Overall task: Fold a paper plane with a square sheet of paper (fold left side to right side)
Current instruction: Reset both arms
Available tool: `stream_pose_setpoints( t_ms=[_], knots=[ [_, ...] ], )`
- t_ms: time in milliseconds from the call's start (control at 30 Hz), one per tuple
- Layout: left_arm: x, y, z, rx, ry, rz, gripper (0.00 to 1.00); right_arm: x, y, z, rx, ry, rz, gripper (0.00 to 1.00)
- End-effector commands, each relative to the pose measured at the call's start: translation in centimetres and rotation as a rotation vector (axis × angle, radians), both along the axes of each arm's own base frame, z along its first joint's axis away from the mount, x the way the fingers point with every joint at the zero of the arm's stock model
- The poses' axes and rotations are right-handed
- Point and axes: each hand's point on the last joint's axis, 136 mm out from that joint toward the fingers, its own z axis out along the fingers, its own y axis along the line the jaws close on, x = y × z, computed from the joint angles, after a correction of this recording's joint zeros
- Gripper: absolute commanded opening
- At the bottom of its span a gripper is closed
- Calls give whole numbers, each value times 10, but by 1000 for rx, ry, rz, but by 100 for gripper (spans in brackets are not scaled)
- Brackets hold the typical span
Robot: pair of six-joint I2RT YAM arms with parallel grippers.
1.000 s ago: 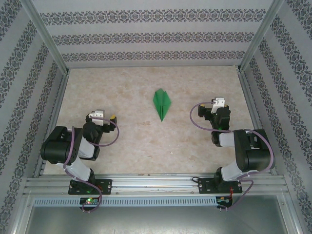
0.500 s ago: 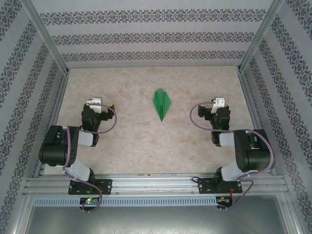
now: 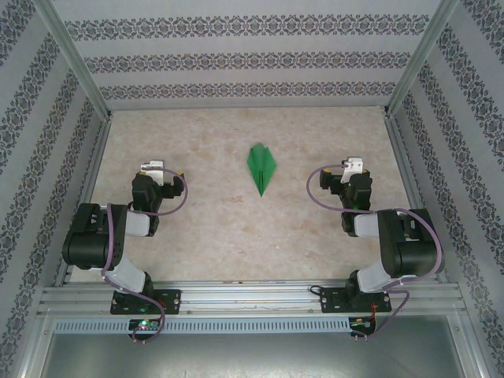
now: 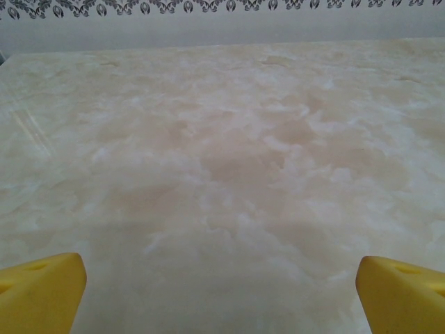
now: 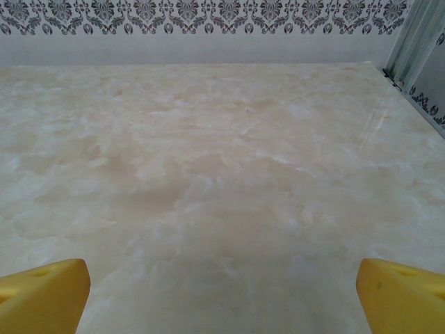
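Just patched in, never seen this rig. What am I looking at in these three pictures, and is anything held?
A left arm and a right arm, both small robots, are bolted at the near edge of a marbled table. One picture looks down from above and behind them. The other two come from wrist cameras; the yellow corners are each gripper's own fingertips. The left gripper and right gripper stand open, holding nothing. A folded green paper plane lies between them, untouched.

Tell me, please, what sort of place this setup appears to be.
Probably an enclosed robot test cell: patterned walls box in a marble-look tabletop on three sides, the left arm and right arm are bolted to an aluminium rail at its near edge, and a paper plane lies mid-table.
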Motion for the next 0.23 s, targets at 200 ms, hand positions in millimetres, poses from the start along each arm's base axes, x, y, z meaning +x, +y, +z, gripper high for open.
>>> stream_pose_setpoints(
  t_ms=[200],
  knots=[
    [-2,0,-1,-20,9,-4,100,3,2,5,8,-17,-1,98]
  ],
)
